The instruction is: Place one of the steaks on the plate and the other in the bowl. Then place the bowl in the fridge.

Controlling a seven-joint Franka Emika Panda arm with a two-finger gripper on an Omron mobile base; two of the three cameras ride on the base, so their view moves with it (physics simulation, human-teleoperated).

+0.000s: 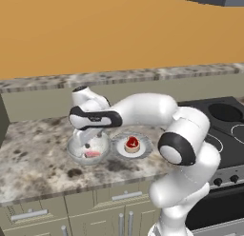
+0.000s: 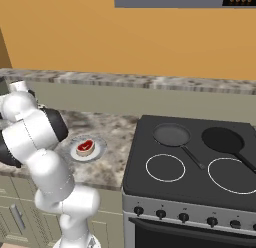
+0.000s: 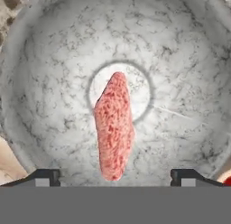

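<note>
The whitish mottled bowl [image 1: 75,153] stands on the counter, and the elongated pale pink steak [image 1: 93,154] lies inside it. In the hand view this steak [image 3: 114,128] rests across the floor of the bowl [image 3: 180,60], free of the fingers. My gripper [image 1: 88,143] hangs just above the bowl, open, its fingertips [image 3: 45,177] wide apart with nothing between them [image 3: 115,177]. Right of the bowl, the round deep red steak [image 1: 132,144] sits on the grey-rimmed plate [image 1: 146,148]. The right base view also has the red steak [image 2: 85,147] on the plate [image 2: 98,142]. The fridge is out of view.
A black stove [image 2: 190,187] stands right of the plate, with two black frying pans [image 2: 171,134] [image 2: 223,140] on its back burners. The stone counter's front edge [image 1: 71,190] runs above cabinet drawers. A dark grey upright panel [image 1: 2,121] borders the counter at far left.
</note>
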